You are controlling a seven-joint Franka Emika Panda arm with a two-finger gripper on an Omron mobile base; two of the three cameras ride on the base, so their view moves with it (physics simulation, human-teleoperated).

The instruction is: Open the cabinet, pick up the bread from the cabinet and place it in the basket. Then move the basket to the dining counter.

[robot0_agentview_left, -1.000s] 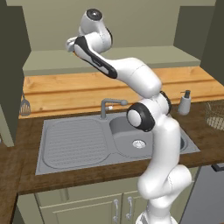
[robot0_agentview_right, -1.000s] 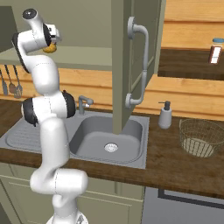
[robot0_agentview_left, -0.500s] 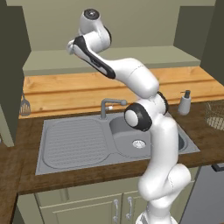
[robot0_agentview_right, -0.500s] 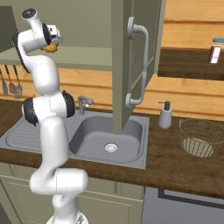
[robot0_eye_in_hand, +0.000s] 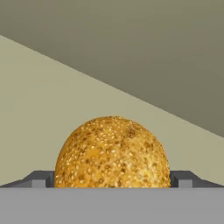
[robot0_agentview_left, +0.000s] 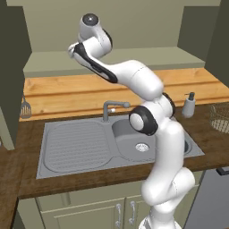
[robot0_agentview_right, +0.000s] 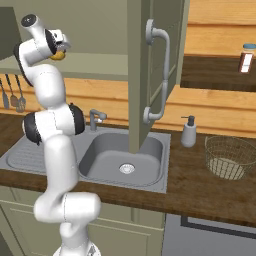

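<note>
Straddling bread point(robot0_eye_in_hand: 112, 152) w/ gripper point(robot0_eye_in_hand: 112, 179) | jaws fully apart | contact unclear, prob. none

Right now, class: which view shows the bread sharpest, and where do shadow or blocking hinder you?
Hand view: the bread is crisp, its seeds distinct, evenly lit. Right base view: the bread is a small orange patch by the gripper; the cabinet door blocks the middle. Left base view: dim edges, basket cropped.

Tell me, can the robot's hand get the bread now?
Probably yes. The cabinet door is swung open, and the gripper is open with a fingertip on each side of the bread. Nothing sits between them, so closing should catch it.
</note>
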